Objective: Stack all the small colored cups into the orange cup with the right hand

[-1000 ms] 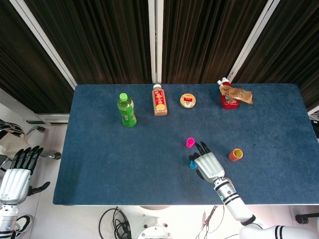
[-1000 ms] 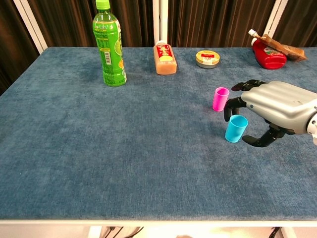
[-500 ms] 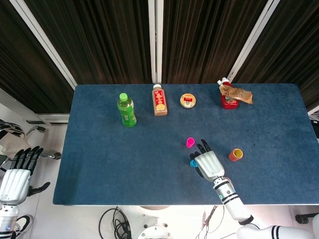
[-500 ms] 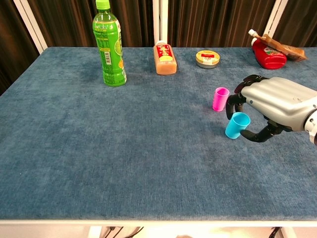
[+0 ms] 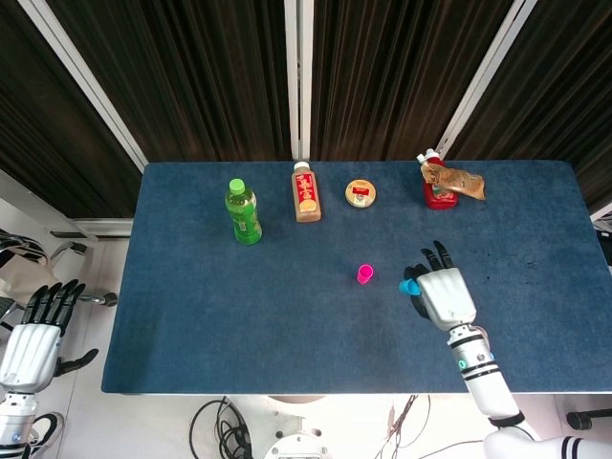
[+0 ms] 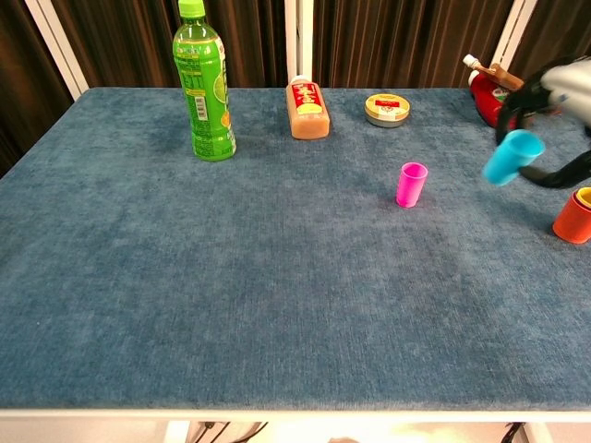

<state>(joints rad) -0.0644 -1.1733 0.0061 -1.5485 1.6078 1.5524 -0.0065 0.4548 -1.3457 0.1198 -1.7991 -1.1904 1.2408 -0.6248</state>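
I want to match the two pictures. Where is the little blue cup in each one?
Head view: the blue cup is right of centre, held at the right hand.
Chest view: the blue cup is at the far right, lifted and tilted, near the orange cup.
Shared landmark: the pink cup, to its left.

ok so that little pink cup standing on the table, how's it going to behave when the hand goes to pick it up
The pink cup looks like thin, rigid plastic, so probably very light. It stands tall and narrow with its mouth up, so a sideways nudge could tip it, and then it might roll. The napped blue table cloth should limit sliding.
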